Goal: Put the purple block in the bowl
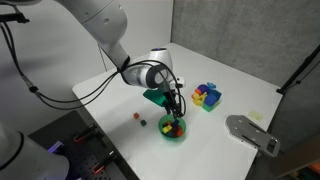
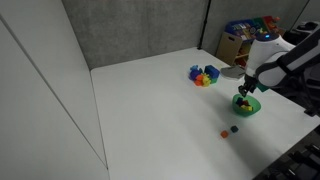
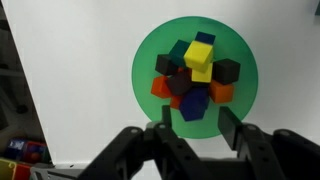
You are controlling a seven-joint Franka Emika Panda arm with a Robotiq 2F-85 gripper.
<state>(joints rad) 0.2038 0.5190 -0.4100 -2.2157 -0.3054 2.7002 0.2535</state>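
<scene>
Nearest the wrist camera, the pincer (image 3: 196,124) hangs over the bowl with its jaws wide apart and nothing between them.

The white worktop (image 2: 150,110) is broad and bare on the far side of the arm. The small round bright green plastic bowl (image 3: 145,55) sits close to one edge of it in both exterior views. A cluster of larger blue, yellow and green blocks (image 1: 206,96) stands near the bowl but apart from it.

Inside the bowl lies a heap of small cubes. The tiny dark purple-blue block (image 3: 193,106) rests on the heap's near side, just clear of both fingers.

On the worktop beside the bowl, a tiny red-orange cube (image 1: 137,116) and a tiny dark green cube (image 1: 143,124) lie close together.

By my reading the placing step is done, and what remains is the withdrawal. That calls for a straight lift, so the fingers neither catch the rim nor disturb the heap. Open room lies above and toward the worktop's middle, with little toward the near edge.
</scene>
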